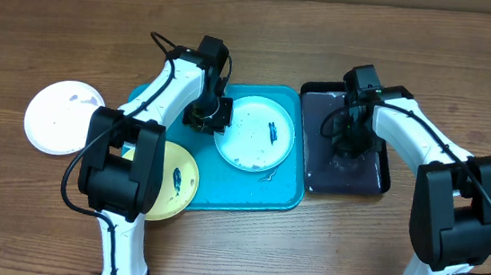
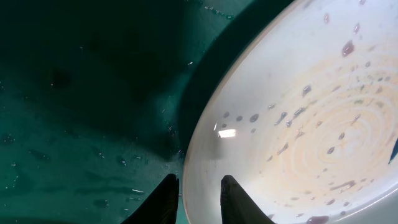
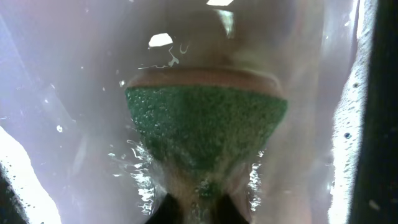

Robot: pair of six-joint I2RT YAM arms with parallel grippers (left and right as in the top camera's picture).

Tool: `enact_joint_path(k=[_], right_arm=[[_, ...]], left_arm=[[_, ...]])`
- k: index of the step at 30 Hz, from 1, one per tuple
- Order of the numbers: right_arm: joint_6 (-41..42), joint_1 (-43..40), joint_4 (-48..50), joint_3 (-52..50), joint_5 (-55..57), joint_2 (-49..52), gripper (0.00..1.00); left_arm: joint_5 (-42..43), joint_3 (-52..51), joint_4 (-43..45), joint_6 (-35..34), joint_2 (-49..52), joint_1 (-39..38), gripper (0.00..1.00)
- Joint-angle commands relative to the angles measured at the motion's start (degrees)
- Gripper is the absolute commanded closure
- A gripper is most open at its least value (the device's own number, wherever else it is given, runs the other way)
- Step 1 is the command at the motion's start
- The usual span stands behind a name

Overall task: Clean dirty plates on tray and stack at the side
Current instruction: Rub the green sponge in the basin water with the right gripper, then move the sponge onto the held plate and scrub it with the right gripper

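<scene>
- Right now the L gripper (image 2: 198,200) is low at the left edge of the pale blue plate (image 1: 255,134).
- Its 2 fingers (image 2: 163,202) are close together w/ the plate's rim in the small gap between them: 1 finger on the tray side, 1 over the plate. It looks like a pinch on the rim.
- That plate lies flat on the blue tray (image 1: 281,191), in the right half, a bit nearer the back rim. It has dark blue marks on its right part and lots of small dark specks and drops all over.
- Tray floor next to the fingers is wet, w/ tiny drops.
- Yellow plate (image 1: 180,181) sits at the tray's front left corner, partly over the rim and partly hidden by the L arm (image 1: 125,171). It has a dark blue smear.
- White plate (image 1: 59,118) is on the table (image 1: 469,69), left of the tray and apart from it, w/ a few small blue specks near its back edge.
- Black tray (image 1: 377,182) is just beside the blue tray, on the right.
- R gripper (image 3: 200,210) is down inside the black tray, closed on the green sponge (image 3: 205,124). The sponge is squeezed thin where the fingers hold it and spreads out wide past them.
- Black tray floor around the sponge is wet and shiny, w/ small drops.
</scene>
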Motion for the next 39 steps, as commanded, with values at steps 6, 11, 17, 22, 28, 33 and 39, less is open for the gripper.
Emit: enact_joint_path(k=[6,11,17,22,28,33,39], right_arm=[[0.13,0.00,-7.93,7.76,-1.07,-2.95,0.96],[0.15,0.39,-11.30,10.73,-2.71,-5.88,0.96],[0.15,1.44,-8.28,5.09,-3.58,-5.64,0.96],[0.24,1.81,-1.79,-0.96,-3.63,-5.64,0.96],[0.37,1.81,-7.89,6.71,-3.85,-5.88,0.96],[0.37,2.14,-11.72,12.68,-12.61,-5.88,0.96],[0.39,5.05,-6.64,12.87,-23.08,-5.86,0.96]], left_arm=[[0.66,-0.31,0.26,-0.42,0.44,-0.55,0.93],[0.68,-0.28,0.28,-0.44,0.44,-0.55,0.96],[0.68,-0.31,0.28,-0.42,0.44,-0.55,0.96],[0.68,-0.31,0.26,-0.42,0.44,-0.55,0.96],[0.68,-0.31,0.26,-0.42,0.44,-0.55,0.96],[0.68,-0.31,0.46,-0.42,0.44,-0.55,0.96],[0.68,-0.31,0.68,-0.42,0.44,-0.55,0.96]])
